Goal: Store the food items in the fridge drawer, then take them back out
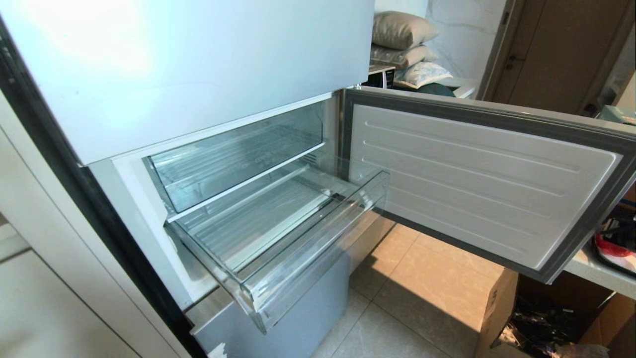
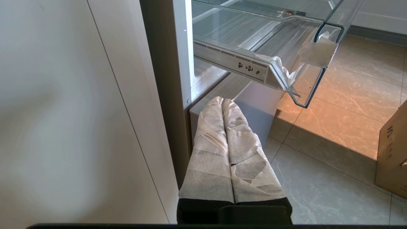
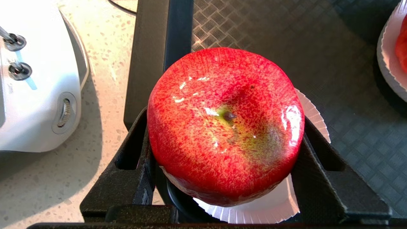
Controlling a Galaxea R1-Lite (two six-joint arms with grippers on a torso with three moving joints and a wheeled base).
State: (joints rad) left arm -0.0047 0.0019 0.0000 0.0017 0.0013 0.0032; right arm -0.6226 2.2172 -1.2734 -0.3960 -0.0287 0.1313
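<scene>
Showing the fridge drawer [image 1: 278, 233] pulled out of the fridge [image 1: 189, 64], the head view has it at centre, clear plastic with a ribbed floor and a thick front lip, holding nothing that I can see. Above and behind it sits a deeper clear compartment [image 1: 233, 154] with white trim. To the right, the lower fridge door [image 1: 487, 184] stands swung open over the tiled floor [image 1: 417, 298], with a cardboard box [image 1: 497, 308] at the near right. Neither of my arms appears in this view.

My right claw [image 3: 224, 140] is off at a dark textured surface [image 3: 286, 47]. Its two black fingers [image 3: 133, 165] stand apart on either side of the apple [image 3: 224, 124], pressed against the fruit's flanks. The apple, red and glossy with its stem pit facing the camera, is over a white paper plate [image 3: 279, 206]. A second white plate [image 3: 386, 54] shows at the edge, bearing something red. A white appliance [image 3: 35, 79] rests on the speckled counter beside the dark surface.

My left claw [image 2: 222, 101], its fingers wrapped in pale cloth and pressed together, hangs low beside the fridge, near the drawer's underside, holding nothing.
</scene>
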